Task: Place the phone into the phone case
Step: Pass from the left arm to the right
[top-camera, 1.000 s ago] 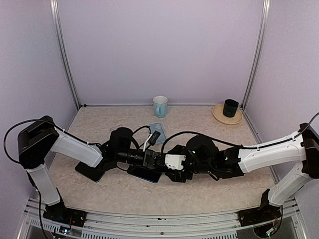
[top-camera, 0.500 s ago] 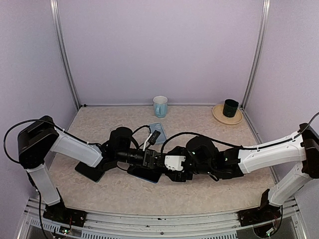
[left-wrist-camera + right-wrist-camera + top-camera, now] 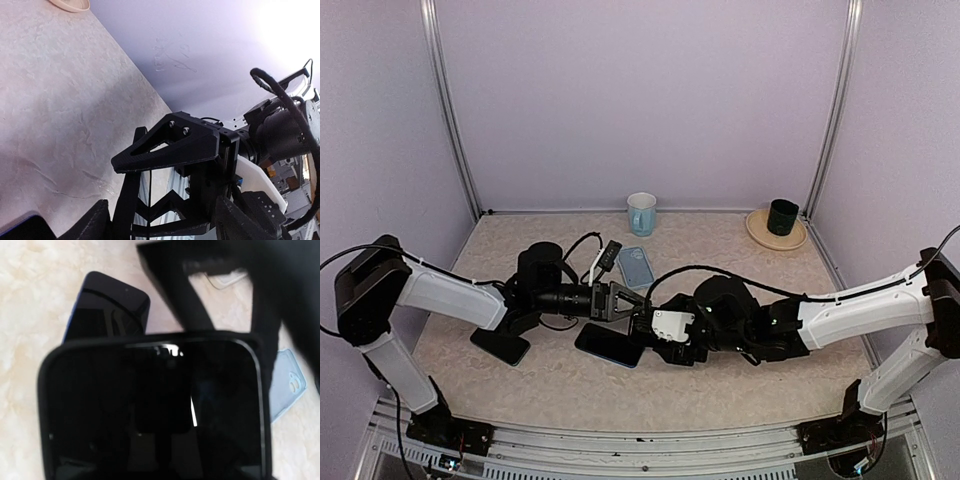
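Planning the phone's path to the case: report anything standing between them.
The left gripper, jaws open, hangs right between the phone and the blue phone case in the top view. Part of the right gripper also lies between them.

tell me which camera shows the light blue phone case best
Top external. There the phone case lies flat in plain sight just beyond the two end effectors, nearly its whole outline visible. The right wrist view catches only one corner of it at the right edge. The left wrist view does not show it.
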`<action>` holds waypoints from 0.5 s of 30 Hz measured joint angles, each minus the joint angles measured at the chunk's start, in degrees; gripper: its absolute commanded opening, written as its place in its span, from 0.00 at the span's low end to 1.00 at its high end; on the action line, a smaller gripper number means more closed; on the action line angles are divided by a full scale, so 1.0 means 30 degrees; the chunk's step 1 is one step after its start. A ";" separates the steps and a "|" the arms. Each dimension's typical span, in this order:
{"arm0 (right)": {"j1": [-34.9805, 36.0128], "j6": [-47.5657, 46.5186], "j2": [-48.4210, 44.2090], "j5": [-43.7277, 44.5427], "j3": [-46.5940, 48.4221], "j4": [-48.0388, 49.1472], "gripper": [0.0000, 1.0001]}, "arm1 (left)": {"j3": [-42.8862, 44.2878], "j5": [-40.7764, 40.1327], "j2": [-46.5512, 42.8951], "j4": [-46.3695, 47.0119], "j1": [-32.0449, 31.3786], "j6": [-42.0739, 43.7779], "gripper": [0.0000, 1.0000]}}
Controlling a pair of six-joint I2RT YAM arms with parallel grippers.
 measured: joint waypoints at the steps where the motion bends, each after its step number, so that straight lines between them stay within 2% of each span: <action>1: 0.0000 0.0109 0.0000 0.0036 0.0000 0.0000 0.67 | -0.0080 -0.0080 -0.0146 -0.0073 0.0087 0.0109 0.80; 7: -0.0306 0.0831 0.0000 0.0321 0.0000 0.0007 0.67 | -0.0969 -0.0794 -0.1093 -0.0255 0.0852 0.0248 0.99; 15: -0.1872 0.3096 -0.0007 0.1020 0.0007 -0.0007 0.68 | -0.1566 -0.2120 -0.2200 -0.0532 0.1749 0.0270 0.99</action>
